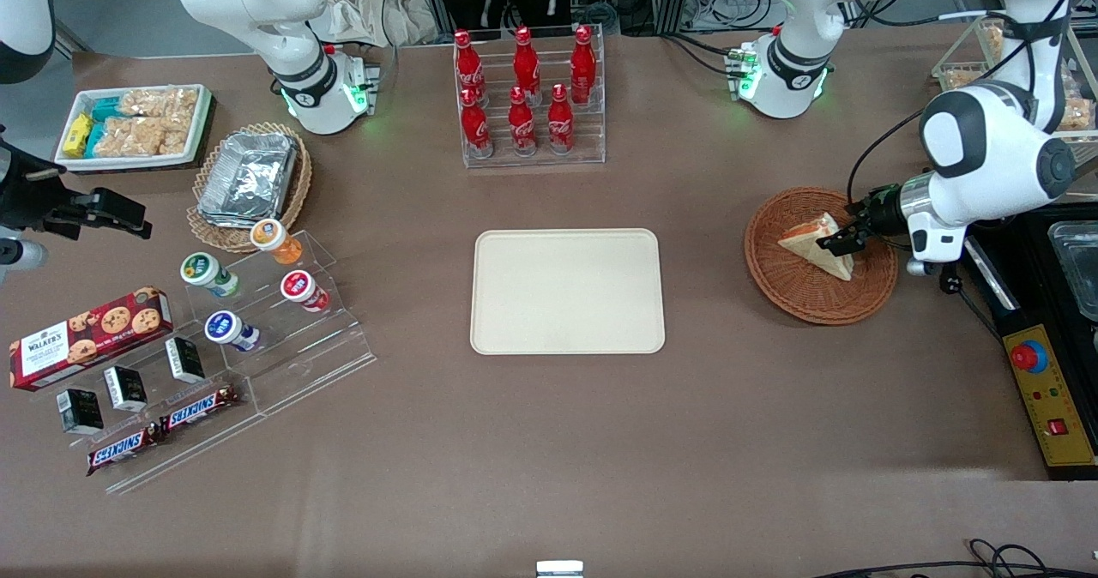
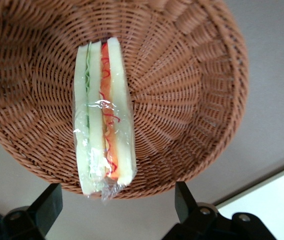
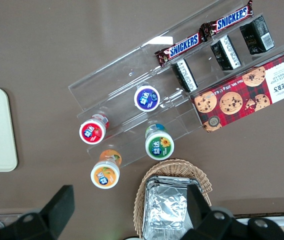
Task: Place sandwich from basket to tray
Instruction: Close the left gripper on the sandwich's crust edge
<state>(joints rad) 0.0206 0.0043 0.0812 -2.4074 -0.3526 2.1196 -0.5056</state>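
Our gripper hangs spread above the basket, its fingers over the sandwich without touching. We should sink lower, centre on the wedge, squeeze gently, then carry it to the tray.

The basket is showing rough woven wicker, reddish-brown and matt. The sandwich is lying in clear glossy plastic wrap over soft white bread. The tray is looking like smooth matt cream plastic. The gripper, hovering over the basket, is showing matt black fingers.
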